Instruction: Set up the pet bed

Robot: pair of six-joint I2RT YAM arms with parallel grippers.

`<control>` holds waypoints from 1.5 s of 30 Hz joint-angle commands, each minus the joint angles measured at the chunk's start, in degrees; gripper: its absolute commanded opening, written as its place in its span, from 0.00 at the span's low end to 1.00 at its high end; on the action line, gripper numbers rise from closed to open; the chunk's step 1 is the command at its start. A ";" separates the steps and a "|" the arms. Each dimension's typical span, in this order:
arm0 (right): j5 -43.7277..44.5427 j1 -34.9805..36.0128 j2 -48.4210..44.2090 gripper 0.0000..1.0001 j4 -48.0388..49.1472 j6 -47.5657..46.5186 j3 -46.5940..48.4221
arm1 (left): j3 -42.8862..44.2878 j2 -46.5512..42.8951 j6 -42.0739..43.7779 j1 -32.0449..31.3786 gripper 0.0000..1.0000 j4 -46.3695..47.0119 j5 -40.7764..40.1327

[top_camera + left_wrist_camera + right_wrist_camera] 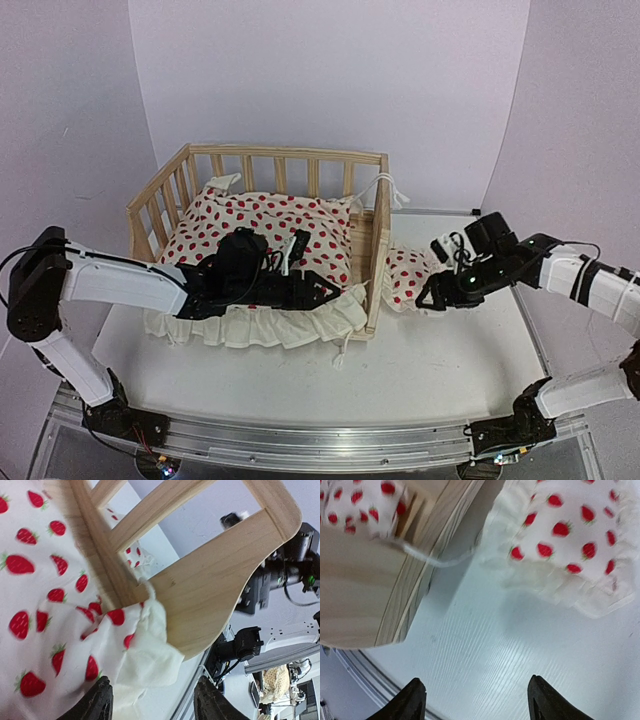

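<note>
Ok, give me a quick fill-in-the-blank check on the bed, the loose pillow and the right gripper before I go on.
1. In the top view, the small pillow lies on the table to the ___ of the wooden frame.
2. The right gripper hangs over the table with its jaws ___ and nothing between them.
3. The print on the cushion shows red ___.

Missing words: right; open; strawberries

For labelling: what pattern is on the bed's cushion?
The cushion is white with small red strawberries, green-topped; clearest in the left wrist view.
</note>
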 commanded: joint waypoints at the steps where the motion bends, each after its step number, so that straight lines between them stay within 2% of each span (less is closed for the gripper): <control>1: -10.91 -8.47 0.67 0.73 17.02 3.34 1.14 | -3.76 -5.08 1.90 -0.17 0.60 -6.32 -5.97; 3: -17.95 -8.41 4.83 0.68 25.90 6.68 2.11 | -4.27 -6.40 3.23 -0.57 0.61 -11.15 -9.75; 5: -18.39 -6.78 6.72 0.67 32.45 8.96 1.32 | -3.87 -7.90 4.68 -1.19 0.62 -16.06 -13.60; 10: -10.65 1.99 6.77 0.64 35.24 6.38 -0.22 | -4.42 -11.70 6.00 -1.54 0.63 -24.57 -22.10; 15: -3.49 8.75 3.75 0.63 43.55 10.24 -6.38 | -3.51 -13.18 7.72 -1.54 0.62 -27.97 -23.86; 18: 0.48 13.63 4.79 0.62 48.87 12.64 -7.94 | -3.97 -17.35 8.62 -2.39 0.64 -27.45 -23.17; 19: 1.77 15.22 5.96 0.62 50.22 13.49 -7.43 | -4.52 -19.31 9.16 -3.21 0.66 -26.83 -23.17; 22: 4.20 19.88 11.33 0.61 54.30 15.68 -4.10 | -7.92 -26.04 11.18 -6.87 0.85 -24.17 -24.28; 26: 7.42 22.83 18.19 0.62 56.41 18.43 1.98 | -14.73 -33.24 8.06 -11.35 0.94 -21.38 -27.89; 30: 3.70 22.91 21.62 0.64 54.74 17.39 6.16 | -14.78 -32.85 5.96 -13.85 0.93 -18.56 -28.33; 33: 6.86 20.93 15.50 0.77 45.80 9.21 2.93 | -10.99 -30.23 9.07 -16.89 0.94 -16.06 -30.82; 35: 4.21 15.39 12.71 0.78 40.20 5.66 1.88 | -7.65 -28.55 9.87 -17.11 0.94 -17.34 -34.37; 38: -1.50 5.87 11.23 0.79 39.77 -1.31 1.48 | -4.46 -27.04 10.02 -17.25 0.91 -18.76 -40.06; 41: -4.14 -1.33 15.63 0.80 40.52 -8.36 7.68 | -4.30 -26.85 8.71 -17.20 0.88 -20.94 -44.18; 45: -15.76 -5.77 27.03 0.77 44.99 -10.06 18.02 | -4.60 -26.25 6.69 -17.14 0.86 -21.39 -44.26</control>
